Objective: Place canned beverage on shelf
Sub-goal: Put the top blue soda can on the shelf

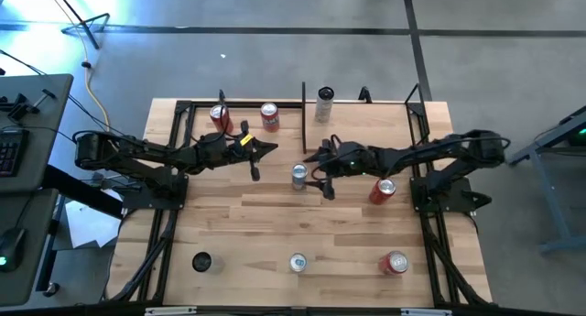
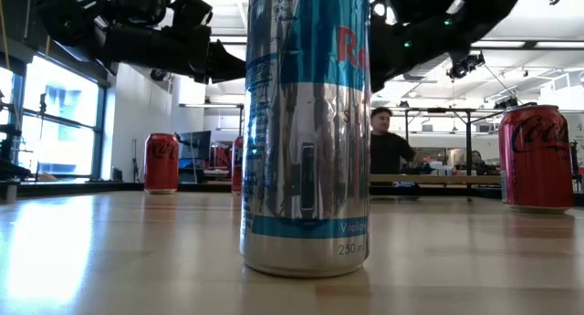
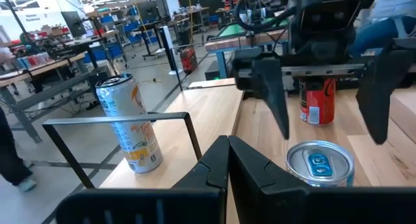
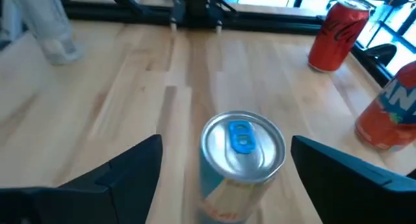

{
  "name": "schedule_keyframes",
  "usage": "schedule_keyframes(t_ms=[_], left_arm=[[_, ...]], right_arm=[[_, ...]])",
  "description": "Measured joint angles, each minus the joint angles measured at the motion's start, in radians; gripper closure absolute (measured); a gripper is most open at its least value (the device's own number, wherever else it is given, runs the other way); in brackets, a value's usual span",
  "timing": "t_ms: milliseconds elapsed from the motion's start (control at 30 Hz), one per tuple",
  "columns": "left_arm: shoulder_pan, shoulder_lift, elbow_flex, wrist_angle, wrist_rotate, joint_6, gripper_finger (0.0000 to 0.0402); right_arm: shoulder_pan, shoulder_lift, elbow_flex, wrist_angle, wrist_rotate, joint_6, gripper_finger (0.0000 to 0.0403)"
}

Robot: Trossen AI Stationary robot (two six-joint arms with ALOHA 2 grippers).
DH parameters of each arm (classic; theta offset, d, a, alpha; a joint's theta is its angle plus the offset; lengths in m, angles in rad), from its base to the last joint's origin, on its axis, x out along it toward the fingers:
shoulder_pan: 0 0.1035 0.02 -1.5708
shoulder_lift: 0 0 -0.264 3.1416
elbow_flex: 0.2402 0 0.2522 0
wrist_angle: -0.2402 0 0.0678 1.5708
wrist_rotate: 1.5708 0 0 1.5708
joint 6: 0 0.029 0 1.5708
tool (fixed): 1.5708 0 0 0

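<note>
Right pincer (image 1: 315, 173) spread wide at mid-table; left pincer (image 1: 264, 160) closed.

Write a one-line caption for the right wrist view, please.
Right gripper, fingers open, approaches a silver can with a blue tab.

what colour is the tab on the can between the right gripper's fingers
Blue, on a silver lid: the can sits between the open right gripper fingers. Right wrist view.
</note>
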Motion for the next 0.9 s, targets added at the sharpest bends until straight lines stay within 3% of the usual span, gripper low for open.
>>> schedule_keyframes(t_ms=[100,300,900], left_arm=[[0.0,0.0,0.0,0.0,0.0,0.002,0.0401],[0.0,0.0,0.0,0.0,0.0,0.01,0.0401],[-0.001,0.0,0.0,0.002,0.018,0.008,0.0401]], right_arm=[[-0.008,0.032,0.034,0.006,0.016,-0.017,0.0077],[-0.033,0.086,0.071,0.006,-0.088,-0.002,0.0077],[-0.052,0.17,0.076,0.039,-0.088,0.003,0.009]])
